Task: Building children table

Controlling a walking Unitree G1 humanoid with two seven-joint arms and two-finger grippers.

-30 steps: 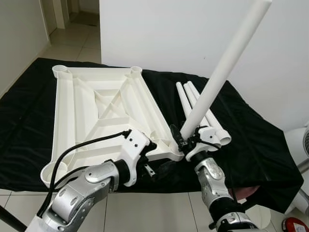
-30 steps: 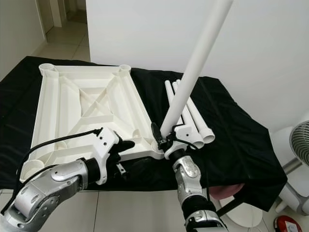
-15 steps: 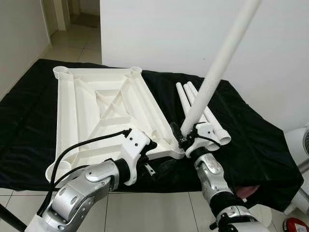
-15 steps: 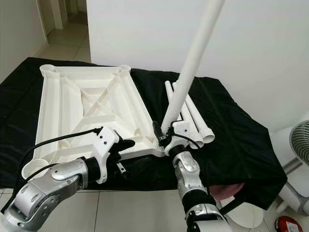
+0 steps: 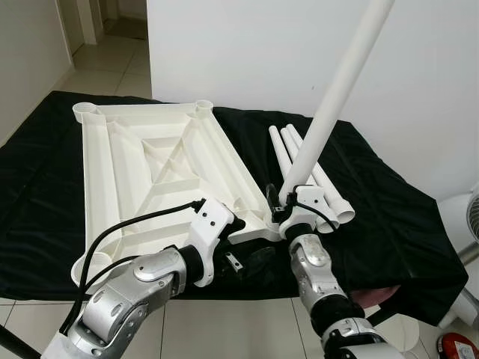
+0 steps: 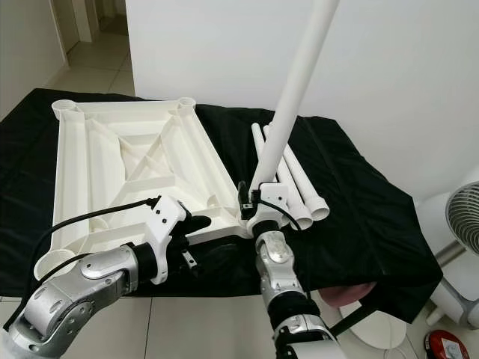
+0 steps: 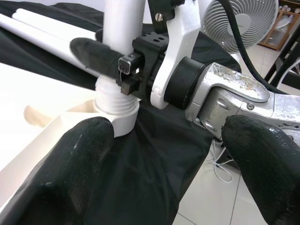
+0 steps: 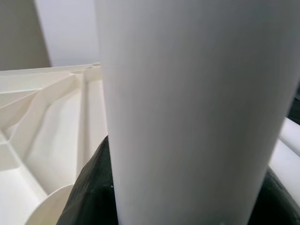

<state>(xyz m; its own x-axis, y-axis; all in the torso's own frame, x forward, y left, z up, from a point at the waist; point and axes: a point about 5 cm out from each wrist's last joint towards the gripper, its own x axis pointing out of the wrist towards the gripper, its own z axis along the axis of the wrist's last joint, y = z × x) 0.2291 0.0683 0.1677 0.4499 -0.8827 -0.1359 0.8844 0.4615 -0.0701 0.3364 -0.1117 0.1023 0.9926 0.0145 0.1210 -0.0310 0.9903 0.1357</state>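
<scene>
Left eye view: the white tabletop (image 5: 150, 172) lies upside down on the table (image 5: 389, 217), which is draped in black cloth. The right end effector (image 5: 283, 212) grips 1 white leg (image 5: 337, 90) near its lower end; the leg stands tilted, its foot at the tabletop's near right corner socket (image 5: 271, 224). 3 more legs (image 5: 299, 153) lie side by side on the cloth just right of the tabletop. The left end effector (image 5: 251, 262) sits at the tabletop's near edge, just left of that socket.

Left wrist view: the left end effector's fingers (image 7: 75, 159) are spread apart, holding nothing, 1 pad against the tabletop's edge below the socket, where the leg's threaded end (image 7: 115, 101) enters.

Right wrist view: the leg (image 8: 187, 108) is clamped between the right end effector's black fingers (image 8: 91, 197), the tabletop behind it
</scene>
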